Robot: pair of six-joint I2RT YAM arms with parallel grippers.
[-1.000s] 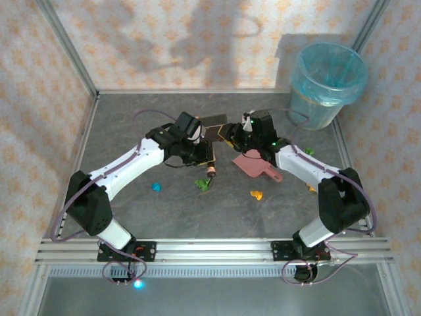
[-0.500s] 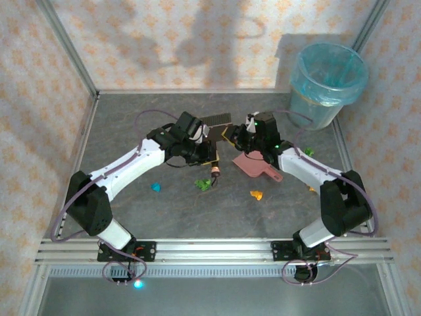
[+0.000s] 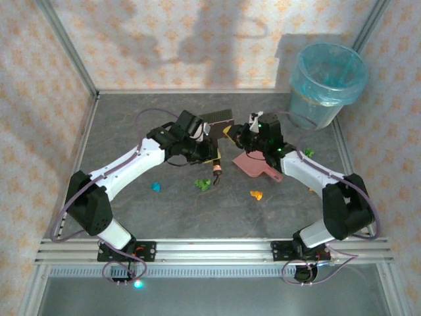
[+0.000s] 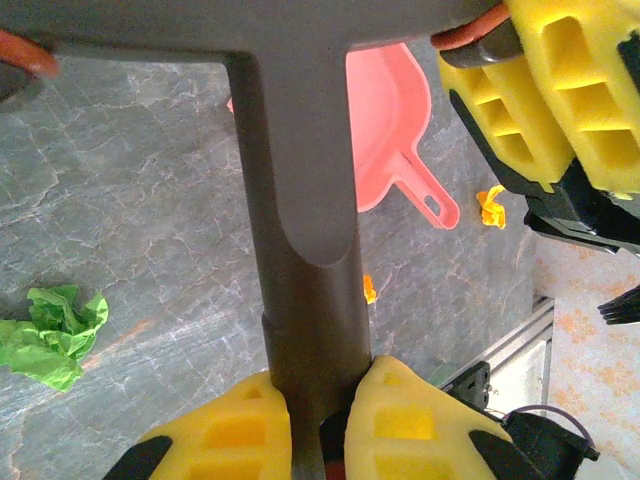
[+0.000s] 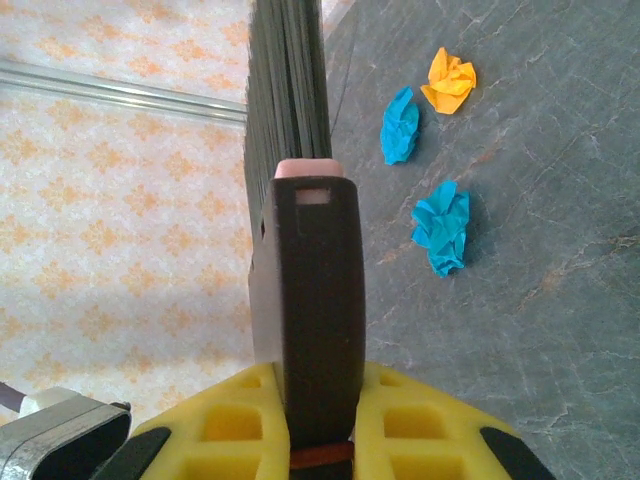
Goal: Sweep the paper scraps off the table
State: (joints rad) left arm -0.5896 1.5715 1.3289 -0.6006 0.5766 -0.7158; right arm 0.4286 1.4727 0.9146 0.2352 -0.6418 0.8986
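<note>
Seen from above, two white-and-black arms meet over the middle of a dark grey, stone-mottled table (image 3: 125, 131) edged with aluminium rails. Between them hangs a dark brown plastic hand brush (image 3: 218, 118), with its bristle block toward the back wall and its handle toward the near edge. A flat pink plastic dustpan (image 3: 253, 164) lies just right of the brush. A round bin with a translucent blue liner (image 3: 327, 82) stands in the far right corner. Tiny crumpled paper scraps (image 3: 256, 195) in blue, green and orange lie scattered on the table in front of the arms, apart from one another.

The left wrist camera gives detail the overhead view lacks. The left gripper (image 4: 320, 400) has its yellow ribbed fingers pressed together around the smooth, rounded handle, which widens into a T at the top. A green scrap (image 4: 50, 335) lies wrinkled on the table to the left, and an orange scrap (image 4: 490, 205) lies beyond the dustpan's looped handle.

The right wrist camera looks along the brush head. The right gripper (image 5: 318, 410) pinches the dark block from both sides, and fine straight bristles rise above it. Two blue scraps (image 5: 442, 228) and an orange one lie close together on the table to the right.
</note>
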